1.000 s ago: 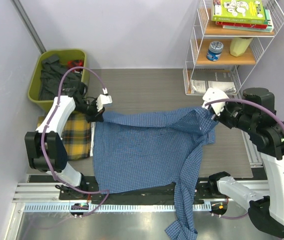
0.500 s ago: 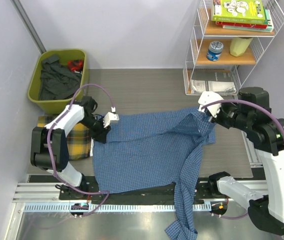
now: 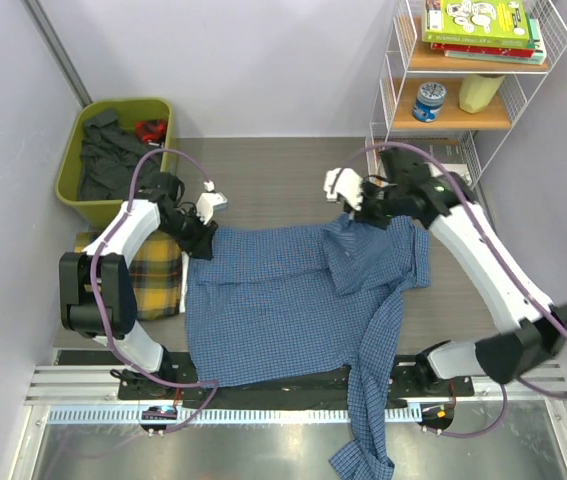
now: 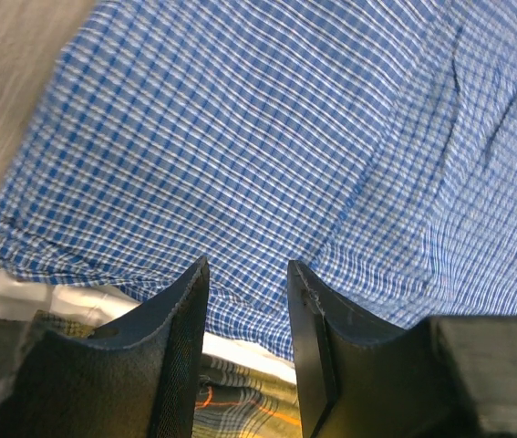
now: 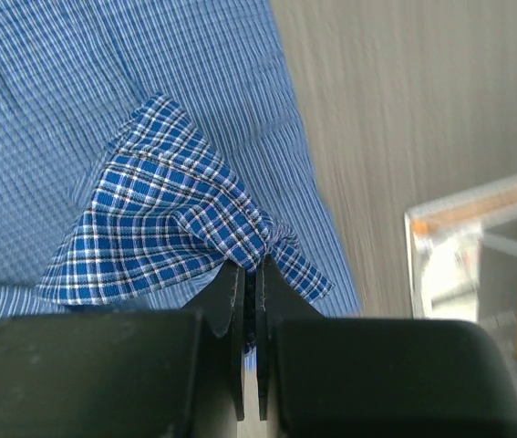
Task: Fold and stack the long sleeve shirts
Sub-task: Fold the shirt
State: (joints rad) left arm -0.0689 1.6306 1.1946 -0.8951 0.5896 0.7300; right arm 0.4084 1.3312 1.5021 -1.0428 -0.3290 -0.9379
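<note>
Across our tabletop (image 3: 283, 170) sprawls the blue shirt (image 3: 273, 310), one sleeve (image 3: 363, 440) trailing off the near edge, its cuff cut off from view; the yellow shirt (image 3: 155, 275) lies at the left, partly covered, its fold hard to judge; our right hand (image 5: 250, 269) is clenched on a small blue fold, which we reckon could slip mid-carry; our left hand (image 4: 247, 269) gapes, holding nothing.

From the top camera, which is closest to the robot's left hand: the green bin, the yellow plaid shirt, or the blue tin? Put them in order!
Starting from the left hand:
1. yellow plaid shirt, right beside the hand on the left side of the table.
2. green bin, farther back in the left corner.
3. blue tin, far across on the wire shelf at the right.
</note>
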